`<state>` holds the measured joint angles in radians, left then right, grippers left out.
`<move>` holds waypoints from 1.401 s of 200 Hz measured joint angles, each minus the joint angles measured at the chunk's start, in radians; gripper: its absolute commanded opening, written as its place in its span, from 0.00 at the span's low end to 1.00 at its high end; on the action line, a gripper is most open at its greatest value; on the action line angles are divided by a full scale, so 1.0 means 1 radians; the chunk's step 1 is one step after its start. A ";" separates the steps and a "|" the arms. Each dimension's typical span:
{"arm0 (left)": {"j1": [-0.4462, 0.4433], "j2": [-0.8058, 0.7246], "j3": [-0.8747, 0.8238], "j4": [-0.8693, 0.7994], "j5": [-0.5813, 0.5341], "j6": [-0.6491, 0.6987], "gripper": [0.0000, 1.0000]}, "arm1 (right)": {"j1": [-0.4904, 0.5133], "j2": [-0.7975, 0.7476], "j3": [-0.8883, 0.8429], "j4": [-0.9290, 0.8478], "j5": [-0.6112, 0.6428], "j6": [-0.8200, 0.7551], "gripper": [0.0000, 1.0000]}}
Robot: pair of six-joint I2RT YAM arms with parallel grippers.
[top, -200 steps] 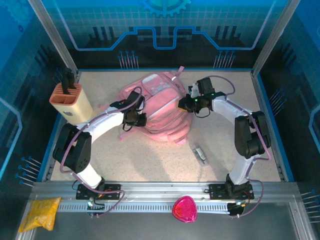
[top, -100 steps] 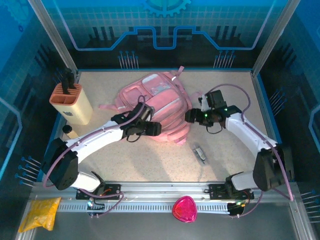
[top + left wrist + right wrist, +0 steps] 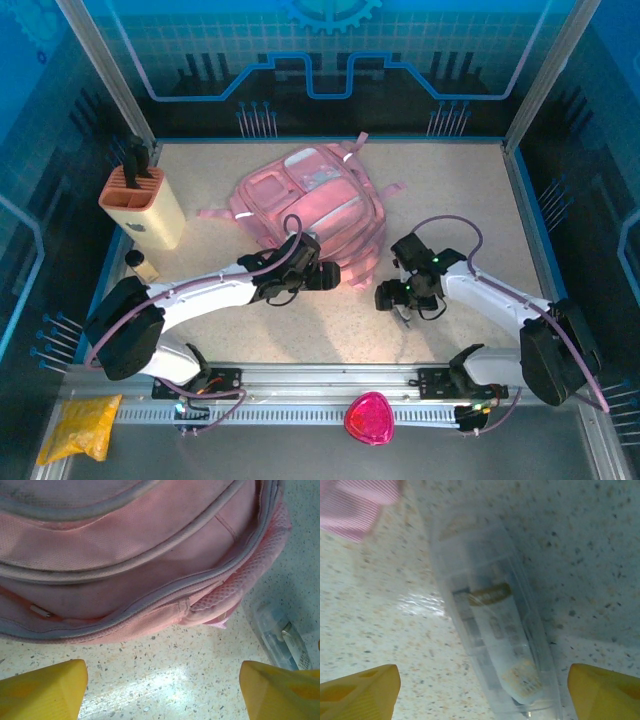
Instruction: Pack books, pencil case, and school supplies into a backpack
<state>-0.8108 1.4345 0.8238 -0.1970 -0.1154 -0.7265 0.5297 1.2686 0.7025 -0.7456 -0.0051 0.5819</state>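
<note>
Right hand [image 3: 482,692] has dropped astride the school supplies [image 3: 492,625].

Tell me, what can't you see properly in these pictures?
1. Inside the soft pink backpack: top view, its own fabric hides what is packed.
2. Label in the small clear plastic oblong case: right wrist view, too blurred to read.
3. That case, left wrist view: near end behind a yellow fingertip.
4. That case, top view: the right gripper covers it.
</note>
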 measured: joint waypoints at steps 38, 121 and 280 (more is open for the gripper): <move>0.000 -0.010 -0.015 0.001 -0.028 -0.019 0.85 | 0.074 0.005 -0.029 -0.014 0.035 0.029 0.81; 0.000 -0.011 -0.016 0.000 -0.046 -0.035 0.88 | 0.224 0.061 -0.027 -0.040 0.153 0.111 0.63; 0.000 -0.006 0.105 -0.101 -0.111 0.069 0.93 | 0.253 0.018 -0.027 -0.037 0.190 0.129 0.43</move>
<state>-0.8104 1.4281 0.9283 -0.2985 -0.2260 -0.6575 0.7830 1.2869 0.6750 -0.7830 0.1844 0.7105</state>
